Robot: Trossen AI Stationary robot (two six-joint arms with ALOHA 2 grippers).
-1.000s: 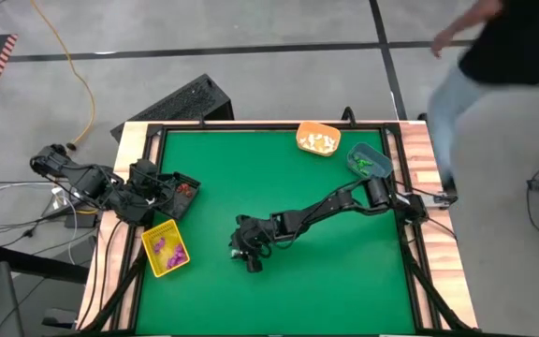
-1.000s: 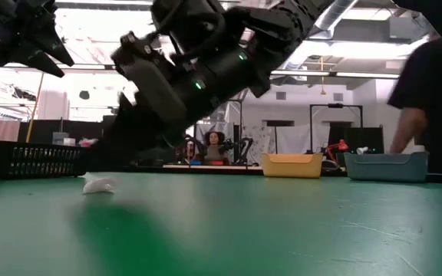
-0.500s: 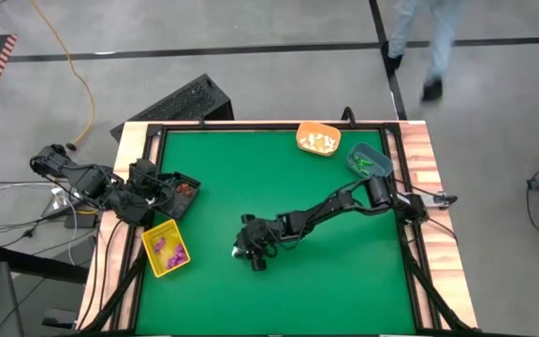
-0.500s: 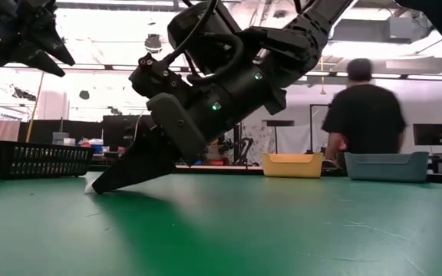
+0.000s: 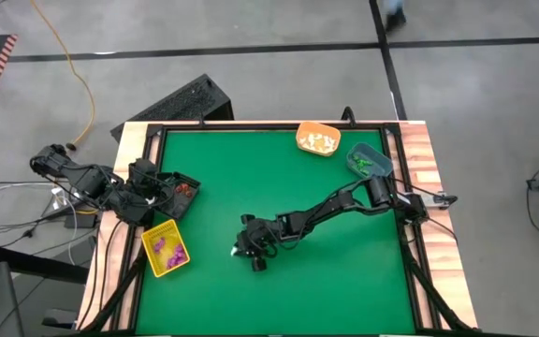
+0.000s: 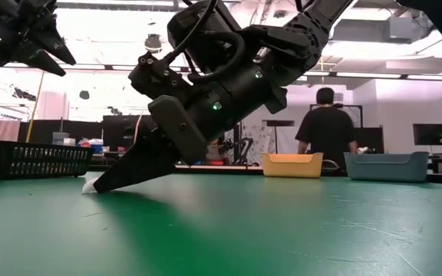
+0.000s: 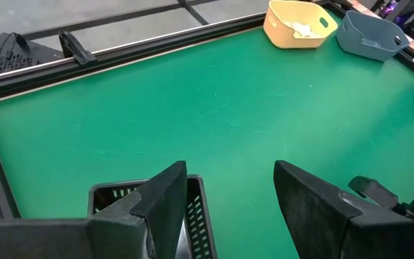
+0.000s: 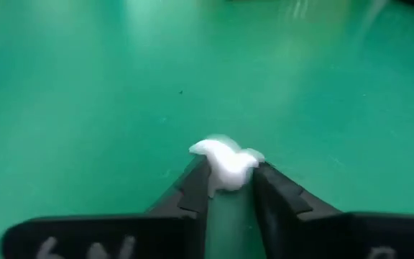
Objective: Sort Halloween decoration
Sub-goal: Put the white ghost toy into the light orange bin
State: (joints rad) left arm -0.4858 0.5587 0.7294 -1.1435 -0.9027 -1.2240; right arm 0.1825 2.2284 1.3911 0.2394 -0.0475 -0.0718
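Right gripper grasping a white trinket on the green mat.
Trinket's shape indistinct; left gripper released over the black bin.

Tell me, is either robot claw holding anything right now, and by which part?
The right gripper pinches a small white trinket by its lower edge, down on the green mat. The left gripper holds nothing.

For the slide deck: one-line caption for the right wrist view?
Right gripper down on the green mat, fingers bracketing a white trinket.
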